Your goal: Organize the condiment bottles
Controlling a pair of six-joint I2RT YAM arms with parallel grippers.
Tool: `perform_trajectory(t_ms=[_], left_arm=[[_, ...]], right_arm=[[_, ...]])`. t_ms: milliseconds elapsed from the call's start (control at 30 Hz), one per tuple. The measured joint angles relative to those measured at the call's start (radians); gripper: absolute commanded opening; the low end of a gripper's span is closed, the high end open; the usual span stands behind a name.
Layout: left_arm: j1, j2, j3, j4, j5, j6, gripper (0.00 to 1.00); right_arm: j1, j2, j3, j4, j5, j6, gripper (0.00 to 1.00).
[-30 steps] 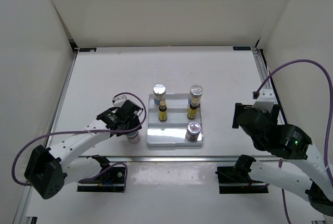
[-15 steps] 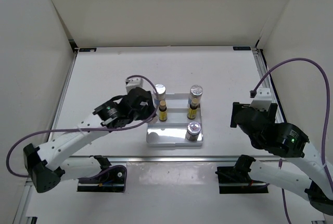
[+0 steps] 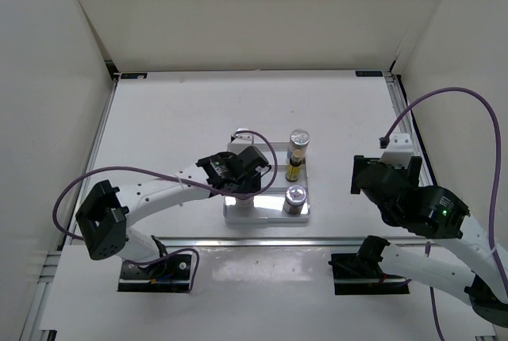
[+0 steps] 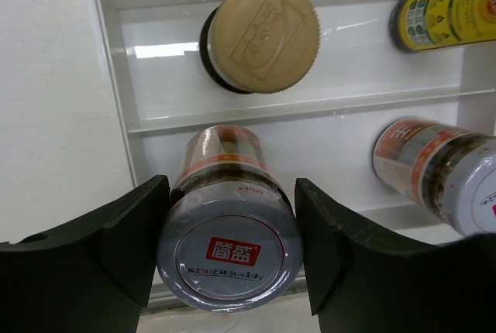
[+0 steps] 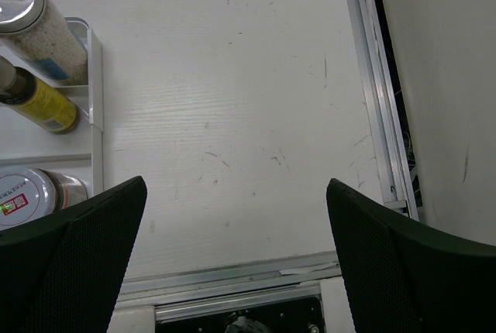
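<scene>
The left fingers were closed on a squat jar, with one smooth black pad against each side just under its lid. The jar was a short glass cylinder with an orange-banded label and dark speckled contents. Its flat silver lid bore a red square mark and a line of small print. It stood upright over the left end of the front, lowest step of the white tray. Its base was hidden, so whether it rested on the step could not be told.

A second squat jar of the same make stood at the right end of that step, apart from the first. On the middle step were two tiny yellow bottles. The left one was seen from above as a round tan cap with a ribbed edge and an embossed top over a black collar. The right one showed a glossy yellow label. On the back step, at its right end, a pale shaker held whitish grains behind clear walls, under a shiny silver cap and above a blue band.

The tray was glossy plastic with thin upright walls between its steps.

The right fingers, their pads finely meshed, stood wide apart and held nothing. They hung over the faintly scratched white desk, to the right of the tray.
</scene>
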Motion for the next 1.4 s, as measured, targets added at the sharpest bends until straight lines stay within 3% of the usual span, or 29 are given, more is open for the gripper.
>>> perform_trajectory(t_ms=[167,300,500,633,867,1133,1300,1400], left_arm=[[0.000,0.023,0.000,0.042,0.002,0.000,0.39],[0.000,0.060,0.000,0.047,0.005,0.000,0.39],[0.000,0.072,-0.001,0.050,0.011,0.000,0.53],[0.000,0.072,-0.002,0.051,0.016,0.000,0.75],[0.011,0.060,-0.002,0.073,0.037,0.018,0.94],[0.032,0.021,0.000,0.043,0.038,0.042,1.00],[0.052,-0.197,0.006,0.001,-0.029,0.098,1.00],[0.131,-0.364,0.019,-0.005,-0.060,0.148,1.00]], right_arm=[[0.000,0.002,0.000,0.000,0.000,0.000,1.00],[0.000,0.007,0.000,0.001,-0.004,0.000,1.00],[0.000,0.009,0.000,0.001,-0.008,0.000,1.00],[0.000,0.009,0.000,0.002,-0.009,-0.003,1.00],[0.000,0.061,0.000,0.008,-0.071,-0.037,1.00],[0.000,0.115,0.040,0.026,-0.153,-0.085,1.00],[0.000,0.016,0.046,0.081,-0.187,-0.133,1.00],[0.000,-0.059,0.035,0.111,-0.190,-0.154,1.00]])
